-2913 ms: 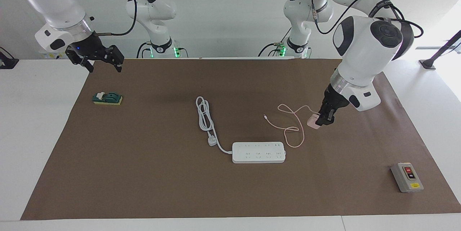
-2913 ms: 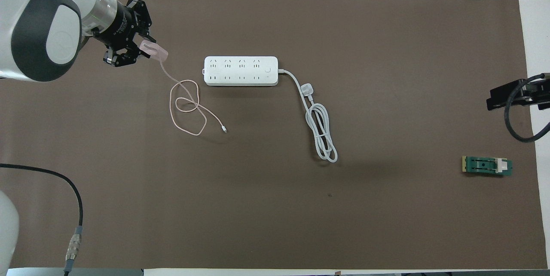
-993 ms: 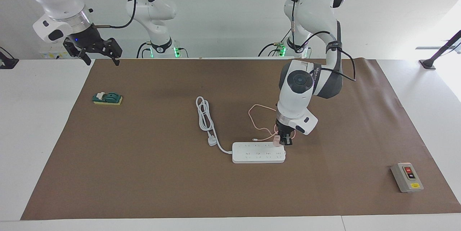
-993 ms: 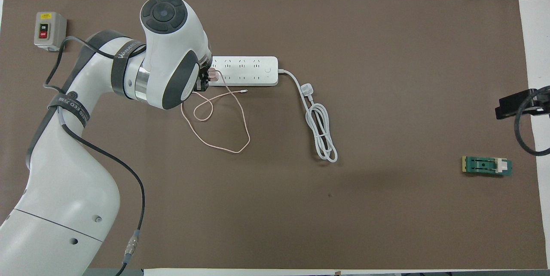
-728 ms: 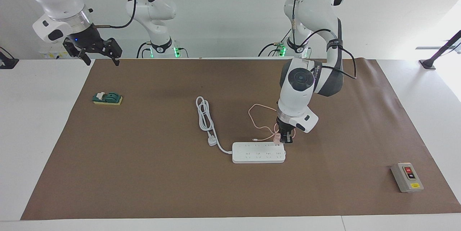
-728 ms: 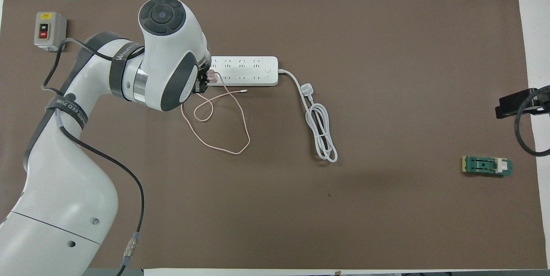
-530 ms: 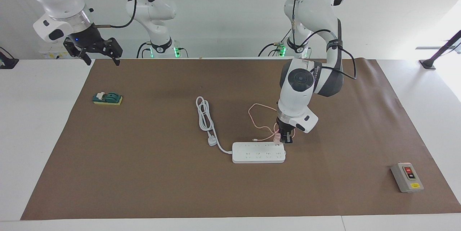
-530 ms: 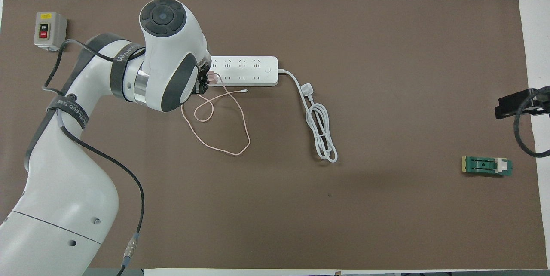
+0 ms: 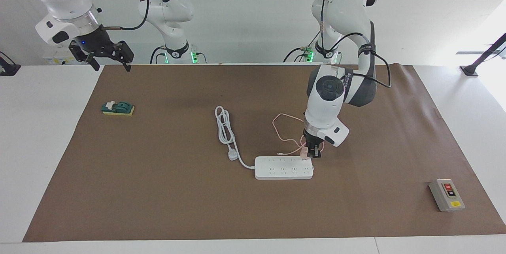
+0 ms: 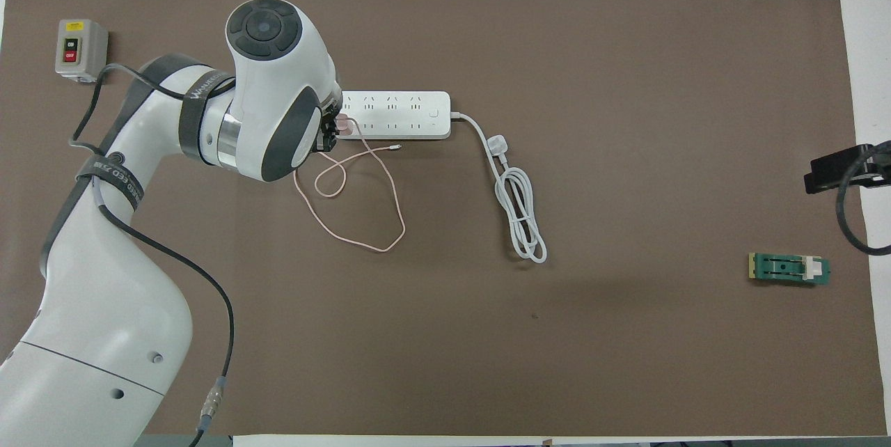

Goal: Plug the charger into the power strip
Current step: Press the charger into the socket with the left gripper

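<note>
The white power strip (image 9: 284, 167) lies flat on the brown mat; it also shows in the overhead view (image 10: 397, 114). My left gripper (image 9: 309, 154) is shut on the pale-pink charger (image 9: 303, 152) and holds it just over the strip's end toward the left arm's side, over the row of sockets nearer the robots. In the overhead view the charger (image 10: 343, 127) peeks out from under the left gripper (image 10: 331, 134). Its thin pink cable (image 10: 362, 196) loops on the mat nearer the robots. My right gripper (image 9: 107, 61) waits open, high over the mat's corner.
The strip's thick white cord (image 9: 225, 129) with its three-pin plug (image 9: 233, 155) lies coiled beside it. A grey box with red and black buttons (image 9: 446, 195) sits at the left arm's end. A green switch block (image 9: 117, 108) sits at the right arm's end.
The left gripper carried the charger from the mat over to the strip's end within the last three seconds. In the last second it barely shifted. The right gripper drifted slightly up.
</note>
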### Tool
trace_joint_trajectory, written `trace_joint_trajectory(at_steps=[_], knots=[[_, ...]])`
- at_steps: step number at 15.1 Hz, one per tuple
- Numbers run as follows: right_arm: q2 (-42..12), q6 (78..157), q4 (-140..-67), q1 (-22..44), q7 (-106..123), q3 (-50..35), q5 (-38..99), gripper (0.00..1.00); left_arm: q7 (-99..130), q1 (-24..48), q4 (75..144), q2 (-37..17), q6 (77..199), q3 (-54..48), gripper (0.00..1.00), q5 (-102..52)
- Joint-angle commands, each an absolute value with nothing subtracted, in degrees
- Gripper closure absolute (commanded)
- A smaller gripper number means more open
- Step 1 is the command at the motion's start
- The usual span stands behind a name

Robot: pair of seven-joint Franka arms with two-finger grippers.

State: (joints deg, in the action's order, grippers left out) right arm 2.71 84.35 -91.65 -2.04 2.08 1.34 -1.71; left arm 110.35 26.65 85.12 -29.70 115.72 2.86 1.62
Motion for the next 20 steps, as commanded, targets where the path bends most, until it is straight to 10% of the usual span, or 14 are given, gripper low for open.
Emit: trace_joint_trajectory(at_steps=[1, 20], knots=[[3.6, 83.8, -92.3, -3.1, 1.4, 0.5, -2.0, 0.0, 110.0, 27.1, 86.4, -28.8, 117.0, 3.3, 1.0, 2.8], [3.6, 83.8, -92.3, -3.1, 1.4, 0.5, -2.0, 0.0, 109.9, 27.0, 84.3, -30.8, 117.7, 3.3, 1.0, 2.9]])
